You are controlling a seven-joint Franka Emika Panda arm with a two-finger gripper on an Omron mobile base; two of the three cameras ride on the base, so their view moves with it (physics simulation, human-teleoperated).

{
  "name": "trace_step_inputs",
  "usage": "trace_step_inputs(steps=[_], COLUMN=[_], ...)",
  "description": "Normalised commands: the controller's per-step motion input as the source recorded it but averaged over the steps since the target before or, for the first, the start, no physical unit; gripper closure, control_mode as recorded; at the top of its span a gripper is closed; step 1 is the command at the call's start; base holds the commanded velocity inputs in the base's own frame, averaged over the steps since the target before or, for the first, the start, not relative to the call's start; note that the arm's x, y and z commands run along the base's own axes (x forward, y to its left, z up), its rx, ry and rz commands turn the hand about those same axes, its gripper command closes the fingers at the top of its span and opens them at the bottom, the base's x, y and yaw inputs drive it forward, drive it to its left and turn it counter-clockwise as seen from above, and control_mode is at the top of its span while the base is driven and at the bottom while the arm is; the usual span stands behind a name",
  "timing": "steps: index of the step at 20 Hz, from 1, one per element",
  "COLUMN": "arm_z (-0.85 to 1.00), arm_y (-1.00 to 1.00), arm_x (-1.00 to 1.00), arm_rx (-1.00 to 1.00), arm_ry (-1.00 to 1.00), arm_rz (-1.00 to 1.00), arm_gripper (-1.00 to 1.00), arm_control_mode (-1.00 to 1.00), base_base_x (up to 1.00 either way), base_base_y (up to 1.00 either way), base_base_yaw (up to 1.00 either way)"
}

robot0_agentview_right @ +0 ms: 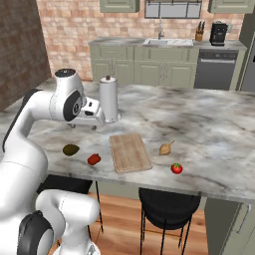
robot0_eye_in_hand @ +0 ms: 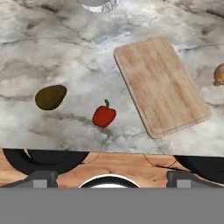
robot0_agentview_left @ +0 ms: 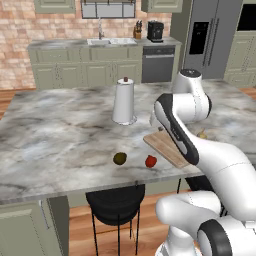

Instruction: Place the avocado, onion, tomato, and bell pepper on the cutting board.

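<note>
Currently, view by view:
Left base view: the avocado (robot0_agentview_left: 119, 158) and the bell pepper (robot0_agentview_left: 150, 161) lie on the counter (robot0_agentview_left: 60, 135) near its front edge, left of the cutting board (robot0_agentview_left: 165, 147); my arm hides much of the board and most of the onion (robot0_agentview_left: 202, 134).
Right base view: board bare, so nothing is placed yet by my judgement; onion just right of it, tomato (robot0_agentview_right: 176, 168) further right near the edge. A paper towel roll (robot0_agentview_right: 108, 99) stands behind. My arm is folded high, hand tilted down over the counter's left part.
Hand view: I look down on avocado, pepper and board.
Gripper (robot0_eye_in_hand: 112, 179): tips set well apart, spread wide, holding nothing.
</note>
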Motion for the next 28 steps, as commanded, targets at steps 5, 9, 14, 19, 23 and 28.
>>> trace_step_inputs(steps=[5, 9, 14, 19, 23, 28], arm_z=[-0.11, -0.15, -0.18, -0.23, -0.21, -0.17], arm_y=[0.00, 0.00, 0.00, 0.00, 0.00, 0.03], arm_x=[0.00, -0.04, -0.06, -0.08, -0.04, 0.00], arm_rx=[0.00, 0.00, 0.04, 0.05, 0.02, 0.00], arm_ry=[0.01, 0.00, 0.00, 0.00, 0.00, 0.00], arm_rz=[-0.12, -0.18, -0.11, -0.05, -0.01, 0.00], arm_gripper=[-1.00, -1.00, -1.00, -1.00, -1.00, -1.00], arm_control_mode=[-1.00, -1.00, -1.00, -1.00, -1.00, -1.00], base_base_x=[0.00, 0.00, 0.00, 0.00, 0.00, 0.00], base_base_y=[0.00, 0.00, 0.00, 0.00, 0.00, 0.00], base_base_yaw=[0.00, 0.00, 0.00, 0.00, 0.00, 0.00])
